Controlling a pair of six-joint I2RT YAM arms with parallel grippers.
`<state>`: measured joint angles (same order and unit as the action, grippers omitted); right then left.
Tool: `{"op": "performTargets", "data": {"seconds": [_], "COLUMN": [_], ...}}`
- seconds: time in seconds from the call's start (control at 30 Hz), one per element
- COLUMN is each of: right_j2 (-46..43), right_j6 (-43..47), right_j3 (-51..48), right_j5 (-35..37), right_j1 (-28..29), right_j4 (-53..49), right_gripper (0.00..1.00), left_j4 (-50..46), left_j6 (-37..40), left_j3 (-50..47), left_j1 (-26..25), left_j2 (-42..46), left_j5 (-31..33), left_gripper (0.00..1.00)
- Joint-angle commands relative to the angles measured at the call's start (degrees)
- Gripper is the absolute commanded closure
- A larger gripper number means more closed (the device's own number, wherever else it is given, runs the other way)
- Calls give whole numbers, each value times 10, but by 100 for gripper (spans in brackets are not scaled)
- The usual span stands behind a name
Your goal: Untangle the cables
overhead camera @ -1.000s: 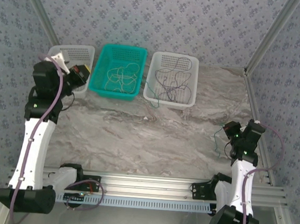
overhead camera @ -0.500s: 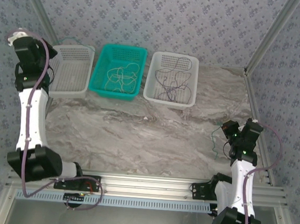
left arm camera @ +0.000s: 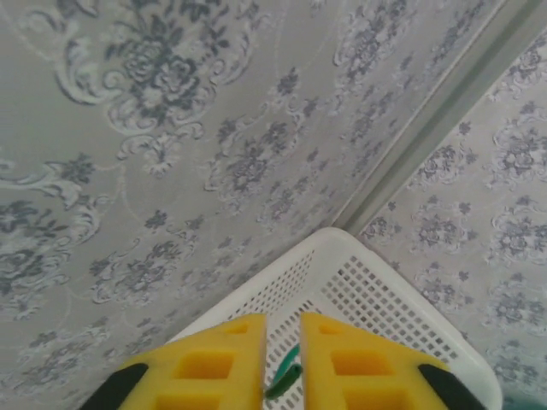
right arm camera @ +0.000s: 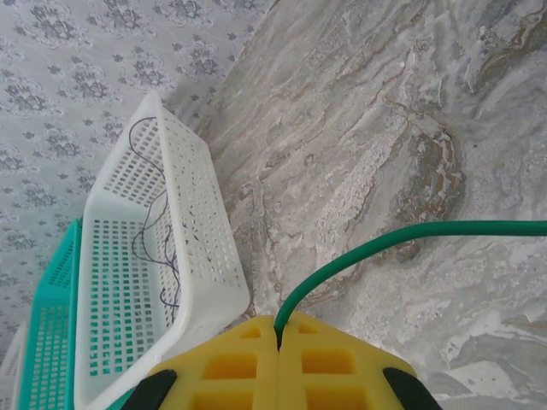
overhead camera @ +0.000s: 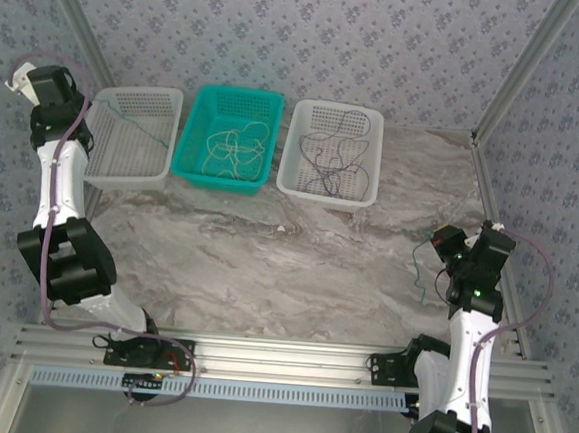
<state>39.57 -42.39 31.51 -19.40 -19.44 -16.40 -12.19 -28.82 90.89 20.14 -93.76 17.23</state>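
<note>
A green cable [overhead camera: 136, 127] runs in a straight line across the left white basket [overhead camera: 113, 168], away from my left gripper [overhead camera: 85, 110] at the far left wall. In the left wrist view the yellow fingers [left arm camera: 214, 363] stand a little apart. The green cable's end [left arm camera: 286, 378] lies slantwise in the gap, over the basket's corner [left arm camera: 402, 295]. At the right table edge, my right gripper [overhead camera: 441, 241] is shut on another green cable [overhead camera: 421, 272] that hangs down to the table. The right wrist view has this cable [right arm camera: 385, 243] arching out of the right gripper [right arm camera: 278, 329].
A teal basket [overhead camera: 188, 163] in the back row holds pale cables [overhead camera: 233, 150]. The right white basket [overhead camera: 297, 182] holds dark cables [overhead camera: 329, 159]. The right wrist view has that white basket [right arm camera: 209, 256] close at the left. Aluminium posts and patterned walls enclose the marble table [overhead camera: 266, 265].
My left arm has swung from above the left basket out to the far left wall, drawing a green cable across that basket. The right arm has barely shifted.
</note>
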Motion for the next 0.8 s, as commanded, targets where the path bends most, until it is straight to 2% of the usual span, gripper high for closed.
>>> {"op": "performTargets", "data": {"seconds": [0.0,0.07,0.1,0.2,0.37,0.47,0.57,0.67,0.77], "right_j2": [-12,-13,-13,-13,-12,-11,-11,-6,14], "right_j6": [14,12,11,4,-9,-6,14,40,51], "right_j3": [14,14,14,14,19,34,61,96,135], "right_j5": [-14,-16,-16,-18,-39,-52,-67,-73,-86], "right_j1": [4,5,5,5,19,51,100,158,212], "right_j4": [-27,-28,-28,-22,2,13,19,20,24], "right_gripper": [100,100,100,100,100,100,100,100,100], "left_j4": [21,28,29,32,35,47,61,90,126], "left_j6": [0,-6,-12,-24,-87,-130,-159,-168,-149], "left_j3": [-7,-18,-24,-45,-106,-158,-207,-254,-279], "left_j1": [0,-2,-3,-14,-60,-119,-200,-281,-356], "left_j2": [12,19,27,58,145,208,258,286,286], "left_j5": [28,25,19,11,0,-11,-33,-92,-194], "left_gripper": [62,45,41,36,36,37,39,41,43]}}
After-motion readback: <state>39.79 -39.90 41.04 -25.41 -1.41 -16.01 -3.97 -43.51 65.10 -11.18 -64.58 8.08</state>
